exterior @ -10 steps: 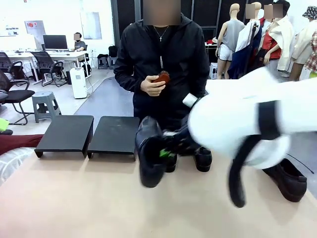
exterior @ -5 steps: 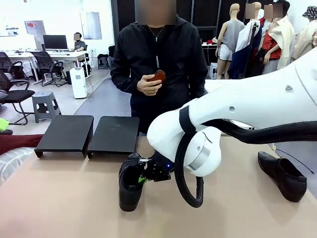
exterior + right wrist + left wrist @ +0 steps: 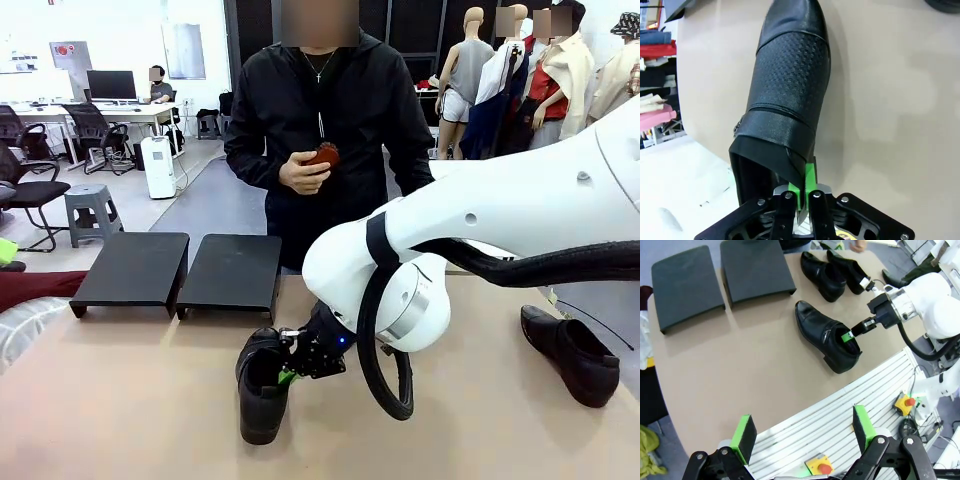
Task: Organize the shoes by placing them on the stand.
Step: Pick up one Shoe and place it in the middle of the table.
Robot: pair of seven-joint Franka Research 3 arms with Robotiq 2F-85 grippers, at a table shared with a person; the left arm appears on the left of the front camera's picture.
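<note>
One black glossy shoe (image 3: 262,388) lies on the tan table, toe pointing toward the stand. My right gripper (image 3: 291,364) is shut on the rim of its heel opening. In the right wrist view the green pads (image 3: 809,181) pinch the collar of the shoe (image 3: 790,85). From above, the left wrist view shows that shoe (image 3: 826,334) and the right gripper (image 3: 848,335) holding it. My left gripper (image 3: 803,428) hangs high over the table's near edge, open, with nothing in it. The stand's two black platforms (image 3: 135,268) (image 3: 235,270) stand bare at the far left.
Another black shoe (image 3: 575,355) lies at the right of the table. Two more shoes (image 3: 822,272) (image 3: 849,271) lie side by side near the far edge. A person stands across the table holding a small reddish object (image 3: 323,155). The right arm's white body (image 3: 480,240) spans the right half.
The right arm has swung the shoe from mid-table leftward and down toward the near side, where it now lies on the table. The left gripper stays open.
</note>
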